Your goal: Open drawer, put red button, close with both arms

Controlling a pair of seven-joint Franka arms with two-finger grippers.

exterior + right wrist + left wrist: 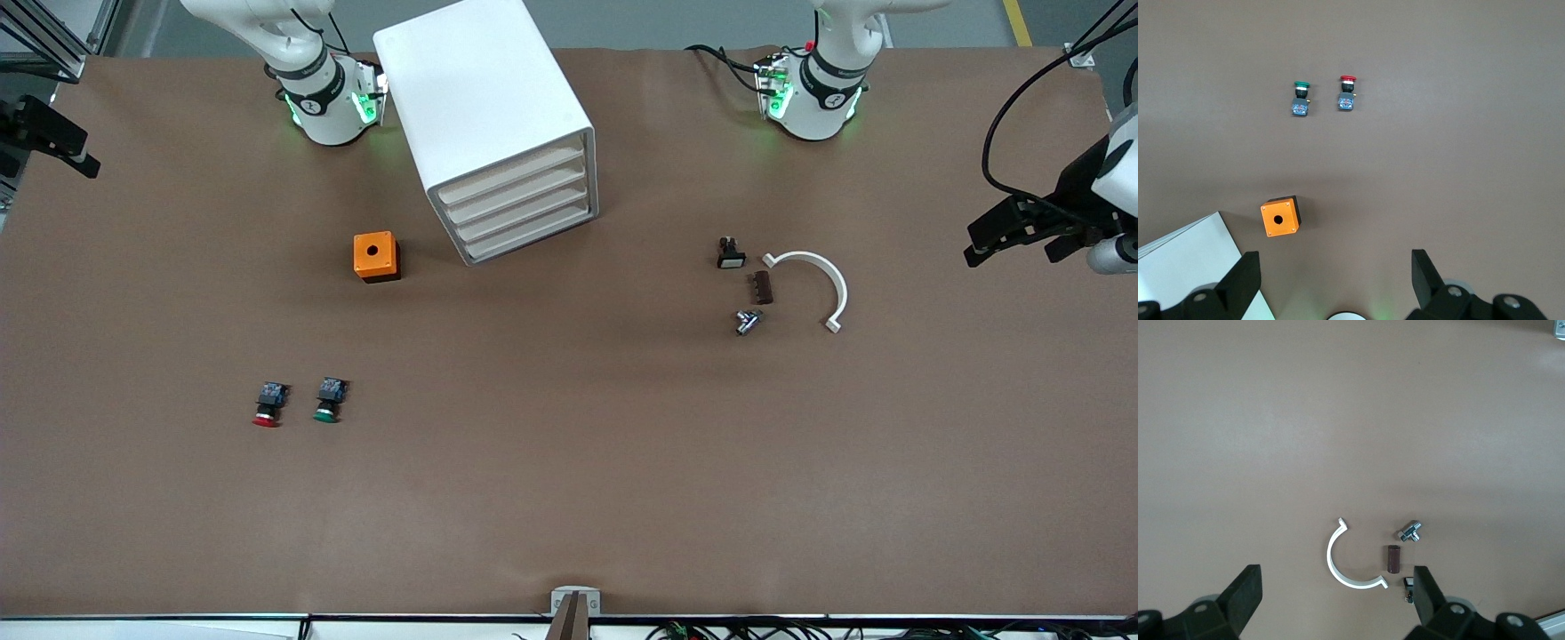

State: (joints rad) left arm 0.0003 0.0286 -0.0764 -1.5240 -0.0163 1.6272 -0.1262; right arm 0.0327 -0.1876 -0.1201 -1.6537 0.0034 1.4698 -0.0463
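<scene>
Two claws hang wide apart at the ends of my table [569, 498], and I see nothing held in either. The left claw [1013, 233] is up in the air over the table edge at the left arm's end, its fingers [1245, 593] spread wide and empty. The right claw [53, 142] sits over the table edge at the right arm's end, fingers [1238, 280] equally spread, gripping nothing.

My landmark is the white drawer cabinet [489, 116], standing between the two arm bases with all four drawers shut. The red button [268, 404] lies on the table well nearer the front camera than the cabinet and toward the right arm's end, cap pointing at the front camera. Just beside it, a little closer to the cabinet's line, lies the green button [329, 400], apart from it. The orange box [376, 256] with its hole sits near the cabinet's front corner, between cabinet and buttons.

Toward the left arm's end from the cabinet I see a white curved clip [818, 284], a small brown block [763, 287], a metal fitting [747, 321] and a small black part [730, 253], clustered close together.
</scene>
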